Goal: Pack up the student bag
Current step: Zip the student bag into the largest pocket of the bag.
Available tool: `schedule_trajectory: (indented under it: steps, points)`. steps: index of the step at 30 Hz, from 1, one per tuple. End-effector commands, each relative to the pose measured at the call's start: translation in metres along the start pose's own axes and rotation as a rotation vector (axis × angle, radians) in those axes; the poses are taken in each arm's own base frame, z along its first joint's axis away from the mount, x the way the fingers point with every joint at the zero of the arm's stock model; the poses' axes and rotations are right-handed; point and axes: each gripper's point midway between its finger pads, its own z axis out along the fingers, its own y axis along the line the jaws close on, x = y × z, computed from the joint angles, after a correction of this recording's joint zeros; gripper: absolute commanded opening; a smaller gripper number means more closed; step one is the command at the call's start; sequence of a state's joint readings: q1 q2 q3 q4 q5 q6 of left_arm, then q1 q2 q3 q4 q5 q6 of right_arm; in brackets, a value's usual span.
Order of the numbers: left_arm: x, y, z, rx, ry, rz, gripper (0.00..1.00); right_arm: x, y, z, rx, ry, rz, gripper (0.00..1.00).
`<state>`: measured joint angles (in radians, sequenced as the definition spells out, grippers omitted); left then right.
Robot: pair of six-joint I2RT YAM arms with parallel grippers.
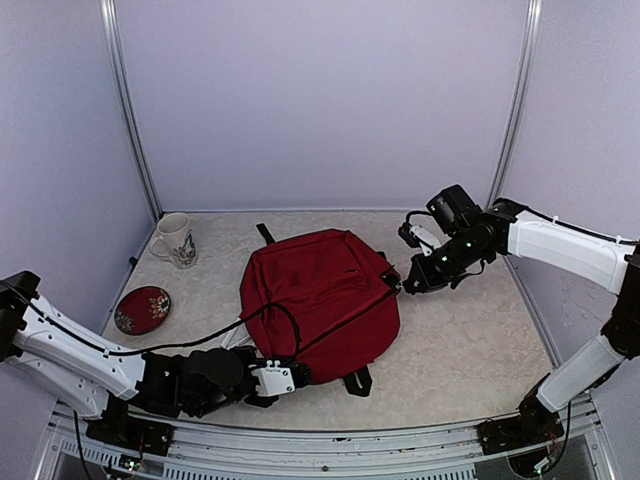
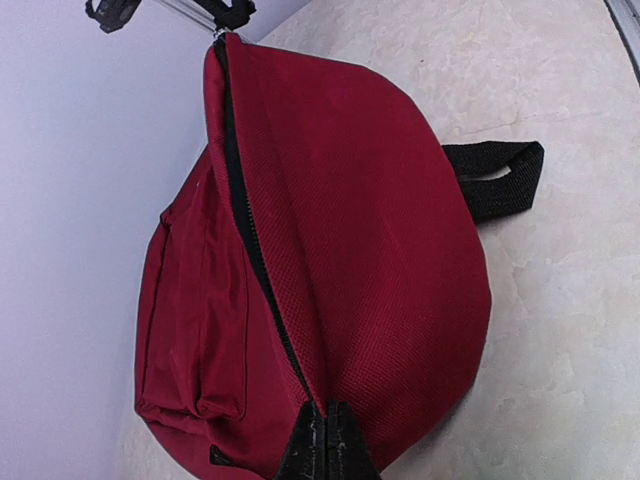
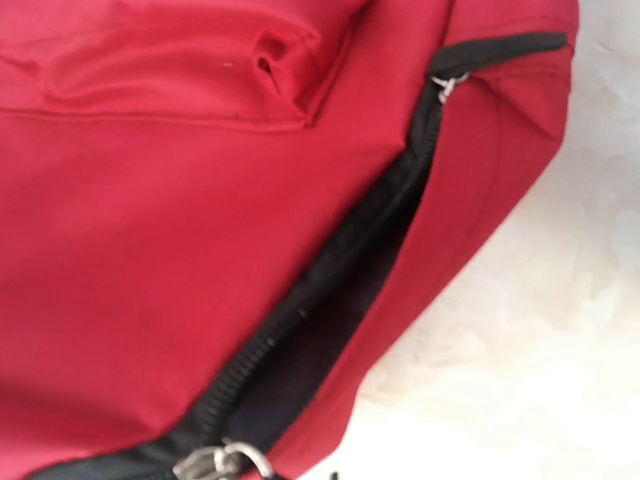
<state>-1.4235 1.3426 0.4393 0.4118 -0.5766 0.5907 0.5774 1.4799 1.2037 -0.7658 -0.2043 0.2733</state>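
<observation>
Top external view shows me the large dark-red fabric backpack lying mid-way across the pale marbled table, my left gripper pinched closed against its near zipper seam, my right gripper likewise closed at its right zipper edge.

The top external view looks down from high behind the arm bases, which sit along the frame's bottom edge, and takes in the whole table with the student bag at centre. The left wrist view looks from close along the bag's zipper, with the left gripper at bottom centre. The right wrist view sits nearer still, the same bag filling its left and centre.
</observation>
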Motion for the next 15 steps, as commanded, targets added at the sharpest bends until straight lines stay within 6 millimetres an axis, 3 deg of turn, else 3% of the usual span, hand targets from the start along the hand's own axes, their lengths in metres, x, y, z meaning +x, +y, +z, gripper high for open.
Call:
schedule_trajectory:
  steps: [1, 4, 5, 6, 7, 11, 13, 15]
  points:
    - [0.026, -0.007, -0.006, 0.021, 0.070, 0.032, 0.00, -0.011, -0.027, -0.003, 0.090, -0.038, -0.025, 0.00]
    - [0.019, 0.002, -0.006, 0.003, 0.055, -0.001, 0.00, -0.011, -0.001, 0.001, -0.016, -0.042, -0.062, 0.00]
    - [0.009, 0.007, -0.006, 0.001, 0.036, -0.029, 0.13, -0.011, 0.009, 0.001, -0.044, -0.047, -0.078, 0.00]
    - [-0.005, 0.012, -0.008, 0.017, -0.005, -0.061, 0.35, -0.010, 0.018, 0.001, -0.069, -0.047, -0.089, 0.00]
    - [-0.026, 0.017, -0.010, 0.033, -0.065, -0.094, 0.47, -0.008, 0.026, 0.001, -0.093, -0.042, -0.093, 0.00]
    - [-0.103, 0.037, -0.020, 0.106, -0.338, -0.189, 0.68, -0.008, 0.044, 0.003, -0.158, -0.043, -0.103, 0.00]
    - [-0.123, 0.045, -0.008, 0.149, -0.394, -0.250, 0.75, -0.008, 0.049, 0.002, -0.182, -0.049, -0.101, 0.00]
    - [-0.132, 0.042, 0.018, 0.197, -0.364, -0.281, 0.81, -0.009, 0.051, 0.001, -0.192, -0.054, -0.102, 0.00]
